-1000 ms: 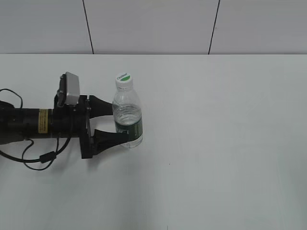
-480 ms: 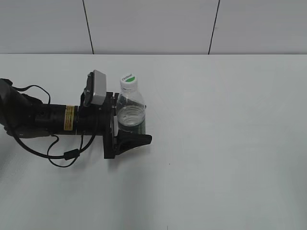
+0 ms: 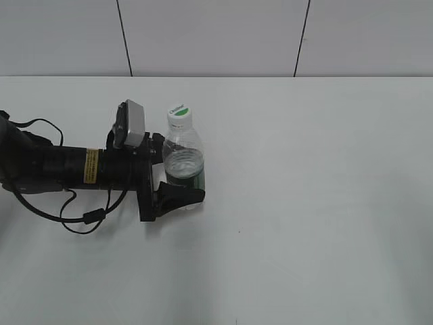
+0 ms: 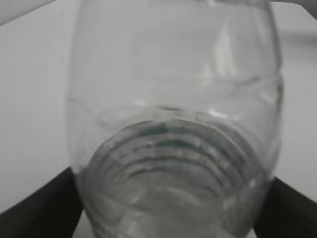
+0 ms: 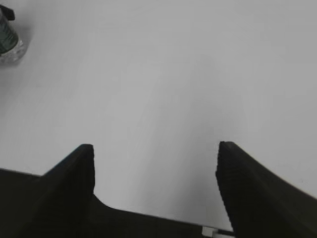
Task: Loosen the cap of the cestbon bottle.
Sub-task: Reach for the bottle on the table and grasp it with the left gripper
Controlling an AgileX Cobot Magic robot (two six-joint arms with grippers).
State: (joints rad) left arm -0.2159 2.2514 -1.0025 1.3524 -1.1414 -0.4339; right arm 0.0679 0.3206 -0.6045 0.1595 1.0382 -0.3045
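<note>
Currently, the bench presents a flat, matte white surface, backed by pale wall panels divided by thin dark seams.

The left arm is a black cylindrical body with a yellow label, lying low over the bench to the left of the cestbon bottle. A grey box-shaped camera sits on its wrist, and a loose black cable loops below it.

The left gripper is clenched on the cestbon bottle at label height: one black wedge-shaped finger lies against the near side, and the other is mostly hidden behind the bottle. In the left wrist view, the clear ribbed body fills the frame, with dark finger tips at both lower corners.

The cestbon bottle stands upright on the bench, clear plastic with a dark green label band.

The right gripper is released, its two black ridged fingers spread wide over bare bench, well apart from the bottle, whose base shows at the upper left corner.

The cap, round, white, with a green half-disc, sits on the bottle neck above the left gripper, untouched.
</note>
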